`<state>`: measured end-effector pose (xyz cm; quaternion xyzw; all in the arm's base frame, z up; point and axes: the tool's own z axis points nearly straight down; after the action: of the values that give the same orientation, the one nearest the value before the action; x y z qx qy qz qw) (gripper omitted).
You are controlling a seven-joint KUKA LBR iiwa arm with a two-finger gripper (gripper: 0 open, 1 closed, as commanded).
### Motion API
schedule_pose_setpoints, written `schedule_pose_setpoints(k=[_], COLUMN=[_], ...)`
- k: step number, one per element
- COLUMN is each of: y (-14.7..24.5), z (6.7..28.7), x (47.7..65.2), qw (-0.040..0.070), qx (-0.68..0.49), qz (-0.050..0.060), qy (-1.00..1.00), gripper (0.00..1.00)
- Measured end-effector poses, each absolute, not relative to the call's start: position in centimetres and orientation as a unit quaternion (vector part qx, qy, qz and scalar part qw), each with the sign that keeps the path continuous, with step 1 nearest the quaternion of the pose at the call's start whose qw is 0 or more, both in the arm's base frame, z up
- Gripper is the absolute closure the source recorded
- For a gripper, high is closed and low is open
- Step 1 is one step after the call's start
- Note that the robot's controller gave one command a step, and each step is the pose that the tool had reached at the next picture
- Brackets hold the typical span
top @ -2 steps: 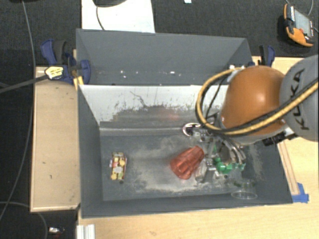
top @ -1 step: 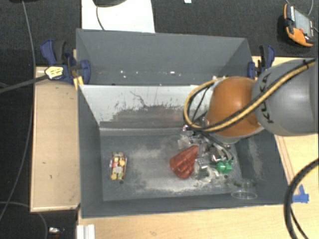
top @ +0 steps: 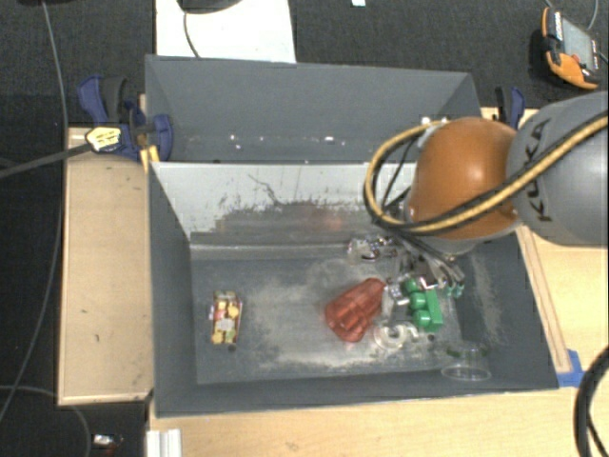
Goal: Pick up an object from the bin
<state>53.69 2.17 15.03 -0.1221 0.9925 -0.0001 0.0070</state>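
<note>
Watch out here; the jaws hang low in the right part of the bin (top: 176,293), under the arm's round orange cover (top: 464,177), and you cannot tell from this view if they are spread or pressed together; that is the first worry, because you may lift and find that nothing came up. The thing most likely to be picked is the red thing (top: 354,310); it lies on the bin floor, a bit right of the middle and about midway between the back and front walls, just beside the jaws; it is see-through red and plump, with ridges along it (a bit like a jelly sweet), and it looks smooth, so it could slip out of a weak pinch. A green piece (top: 424,308) sits right up against the jaws on the other side; you cannot tell if it is loose or if it touches the red thing; the jaws could grab it by mistake, or push both things away. A clear ring (top: 392,335) lies just in front of the red thing, and a clear cup (top: 466,361) sits near the front right corner; both are hard to see and could get bumped. The small block with coloured spots (top: 225,318) lies well apart on the left, out of harm's way.
</note>
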Motion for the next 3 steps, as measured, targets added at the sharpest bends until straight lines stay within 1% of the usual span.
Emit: schedule_pose_setpoints(k=[1, 2, 3], y=[5.1, 3.2, 3.4], z=[9.9, 7.0, 7.0], x=[53.5, 53.4, 53.8], qw=[0.001, 0.006, 0.008], qx=[-0.267, -0.239, -0.235], qz=[0.001, 0.000, 0.001], qy=[0.964, 0.971, 0.972], gripper=[0.00, 0.00, 1.00])
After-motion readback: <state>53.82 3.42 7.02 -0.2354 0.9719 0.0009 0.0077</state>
